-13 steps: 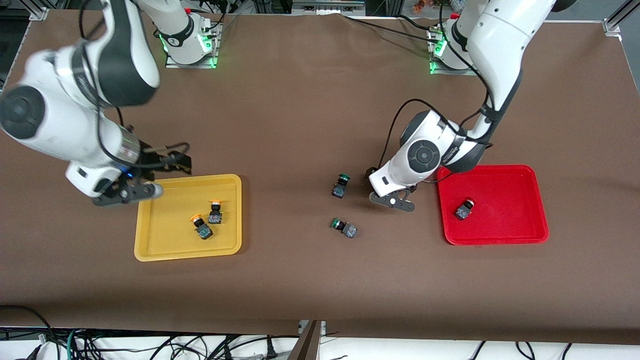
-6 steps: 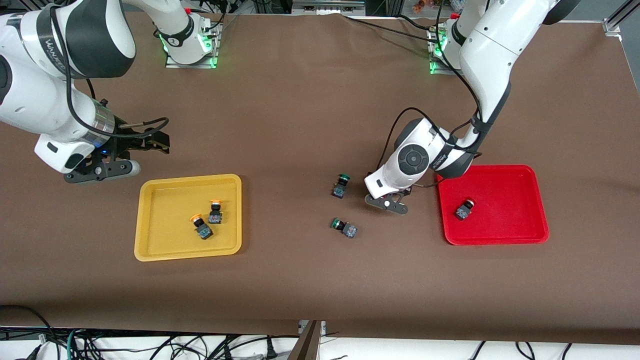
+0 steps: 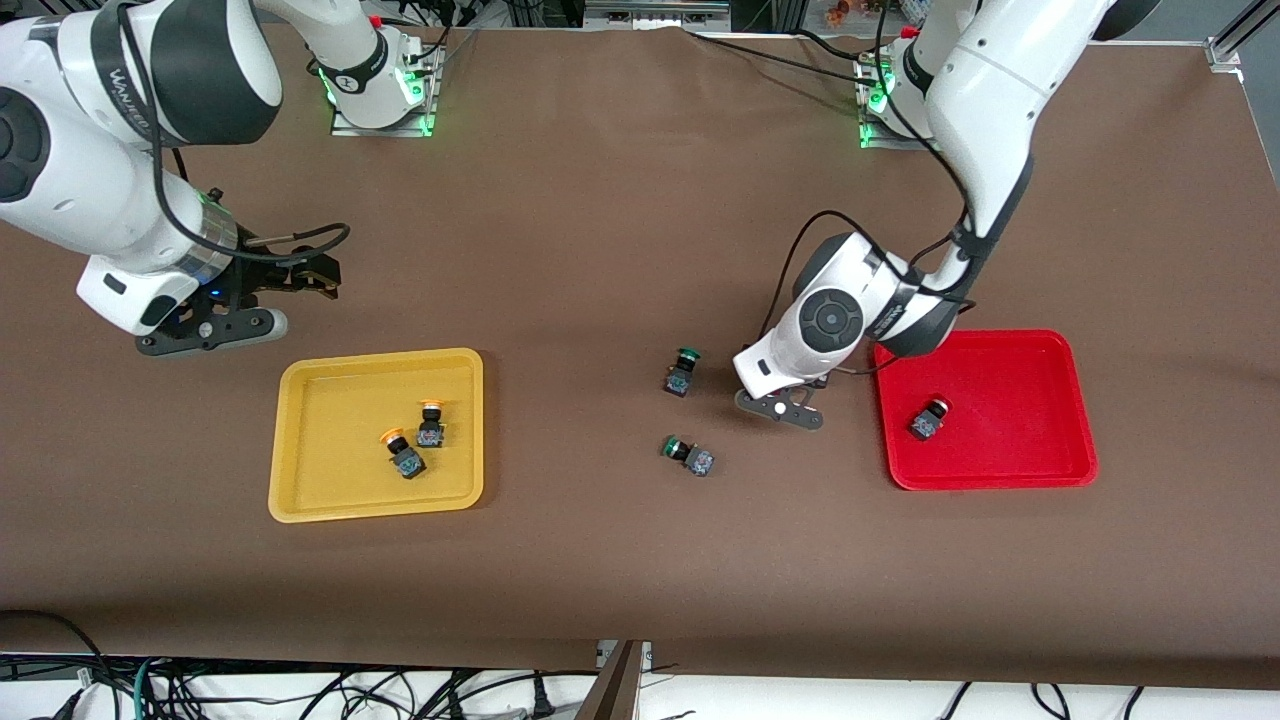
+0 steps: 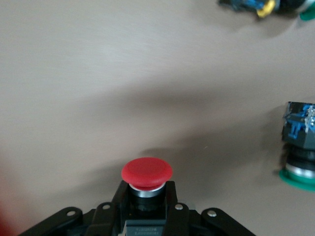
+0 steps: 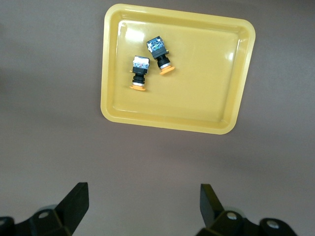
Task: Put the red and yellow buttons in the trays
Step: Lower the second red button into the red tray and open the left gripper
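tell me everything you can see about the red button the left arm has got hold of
The red button is a small push-button switch: a glossy round red cap, a silver collar beneath it, and a dark blocky body. The left end effector is shut on that body, dark fingers on both sides, cap pointing outward. It sits low over the brown table between the green-capped switches and the red tray. In the front view the arm hides it.

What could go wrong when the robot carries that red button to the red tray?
The left gripper pinches only the red button's small body, so it might slip out on the way. The red tray has a raised rim, which the button could bump if carried too low. A green button lies close and could get nudged.
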`<state>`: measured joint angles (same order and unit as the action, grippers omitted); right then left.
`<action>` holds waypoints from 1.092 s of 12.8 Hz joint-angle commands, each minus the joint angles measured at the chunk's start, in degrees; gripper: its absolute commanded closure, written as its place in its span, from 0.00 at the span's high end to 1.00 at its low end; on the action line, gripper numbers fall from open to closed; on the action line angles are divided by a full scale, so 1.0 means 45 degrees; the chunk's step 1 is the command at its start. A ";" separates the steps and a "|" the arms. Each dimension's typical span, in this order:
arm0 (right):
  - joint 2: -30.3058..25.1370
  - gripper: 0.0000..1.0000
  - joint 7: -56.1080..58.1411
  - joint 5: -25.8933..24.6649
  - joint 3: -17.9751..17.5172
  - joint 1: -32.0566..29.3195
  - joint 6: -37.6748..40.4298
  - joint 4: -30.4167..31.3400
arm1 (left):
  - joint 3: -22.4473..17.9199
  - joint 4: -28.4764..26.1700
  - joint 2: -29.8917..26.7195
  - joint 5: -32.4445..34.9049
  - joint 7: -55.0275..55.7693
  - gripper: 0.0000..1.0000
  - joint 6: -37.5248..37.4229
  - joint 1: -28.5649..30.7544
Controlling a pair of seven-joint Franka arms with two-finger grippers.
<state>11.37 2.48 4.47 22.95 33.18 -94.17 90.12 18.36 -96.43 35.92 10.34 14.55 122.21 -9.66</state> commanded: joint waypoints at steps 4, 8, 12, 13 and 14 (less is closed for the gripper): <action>-0.1392 1.00 -0.0025 -0.0661 -0.4039 -0.3950 -0.0186 0.1006 | -0.0036 0.1098 -0.1090 0.0358 -0.7496 0.13 -0.3428 0.2922; -0.1959 1.00 -0.0005 -0.1050 -0.6755 -0.6647 -0.0226 0.1516 | -0.0036 0.0767 -0.0350 0.1198 -1.1463 0.24 -0.2340 0.5110; -0.1727 1.00 0.0054 -0.1168 -0.6740 -0.6612 -0.0147 0.1029 | 0.0100 -0.0192 -0.0345 0.1179 -1.2918 1.00 -0.0615 0.6365; -0.1629 1.00 0.0053 -0.1459 -0.6759 -0.6612 -0.0147 0.0815 | 0.0332 -0.0114 -0.0733 0.1044 -1.2842 1.00 -0.0944 0.6365; -0.1551 1.00 0.0053 -0.1578 -0.6759 -0.6612 -0.0167 0.0677 | 0.0528 0.0080 -0.1143 0.0946 -1.2571 1.00 -0.1586 0.6345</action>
<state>4.08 2.49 -1.03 -6.22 4.65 -94.73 94.49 18.61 -95.80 35.80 14.42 -42.66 118.99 19.08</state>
